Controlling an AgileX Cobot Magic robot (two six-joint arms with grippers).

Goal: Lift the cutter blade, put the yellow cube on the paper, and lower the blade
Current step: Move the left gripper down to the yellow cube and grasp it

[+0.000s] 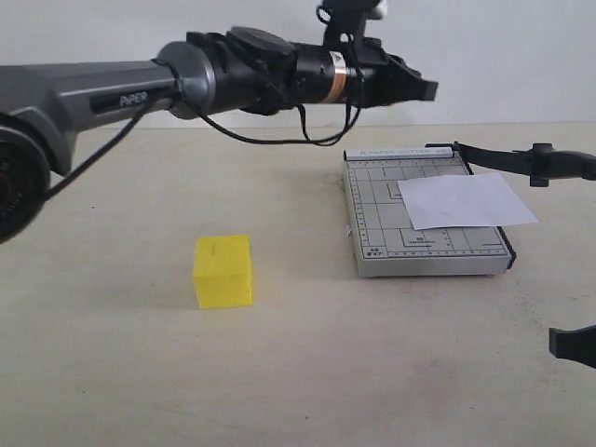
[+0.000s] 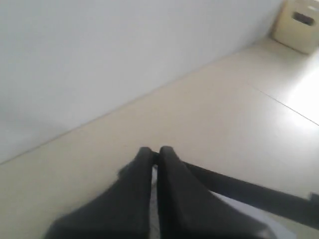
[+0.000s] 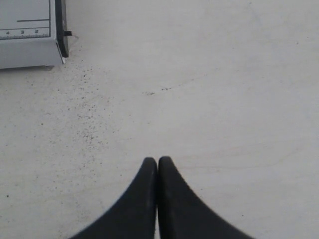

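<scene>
The yellow cube (image 1: 223,270) sits on the table, left of the grey gridded cutter base (image 1: 382,214). The white paper (image 1: 466,200) lies on the base and overhangs its right edge. The cutter blade (image 1: 503,156) stands lifted off the base, with its thick handle pointing right. My left gripper (image 1: 426,89) hangs shut and empty above the base's far edge. In the left wrist view the left gripper (image 2: 155,151) is shut, with the blade (image 2: 234,186) and paper (image 2: 249,216) beyond it. My right gripper (image 3: 157,162) is shut over bare table near a base corner (image 3: 25,45).
The right gripper (image 1: 570,345) shows only partly at the exterior view's right edge, in front of the cutter. A beige box (image 2: 299,25) stands far off on the floor. A pale wall rises behind the table.
</scene>
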